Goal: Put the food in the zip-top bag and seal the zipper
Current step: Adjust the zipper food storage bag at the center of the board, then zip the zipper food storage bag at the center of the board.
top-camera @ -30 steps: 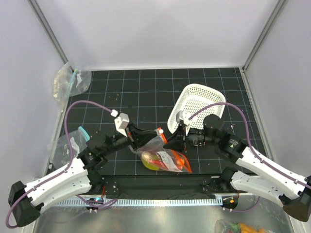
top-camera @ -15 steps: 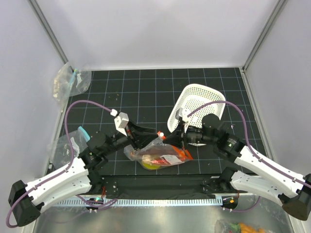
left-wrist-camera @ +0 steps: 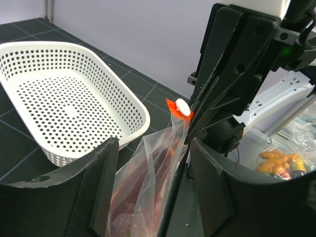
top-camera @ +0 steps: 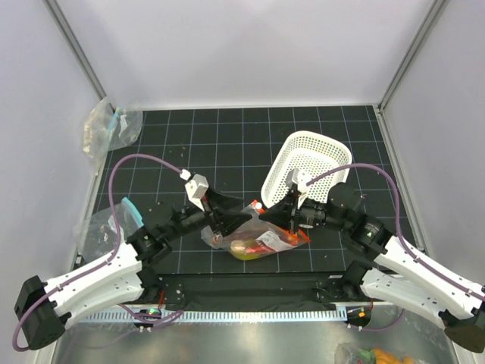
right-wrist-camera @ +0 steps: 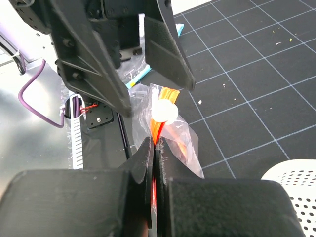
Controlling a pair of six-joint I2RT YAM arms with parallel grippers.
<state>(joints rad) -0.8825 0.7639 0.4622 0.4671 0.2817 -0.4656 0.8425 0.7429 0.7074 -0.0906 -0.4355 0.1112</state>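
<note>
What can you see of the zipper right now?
The zipper is a thin red-orange plastic strip along the top edge of the zip-top bag, with a round white slider at its end. It stands nearly upright. The right gripper is shut on it just below the slider; the left gripper is open, one finger either side of the bag. Whether it is sealed cannot be told.

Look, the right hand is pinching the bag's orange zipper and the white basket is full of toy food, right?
Not quite. The white basket is empty, as the left wrist view shows; the toy food sits inside the zip-top bag. The right hand is indeed pinching the orange zipper.
</note>
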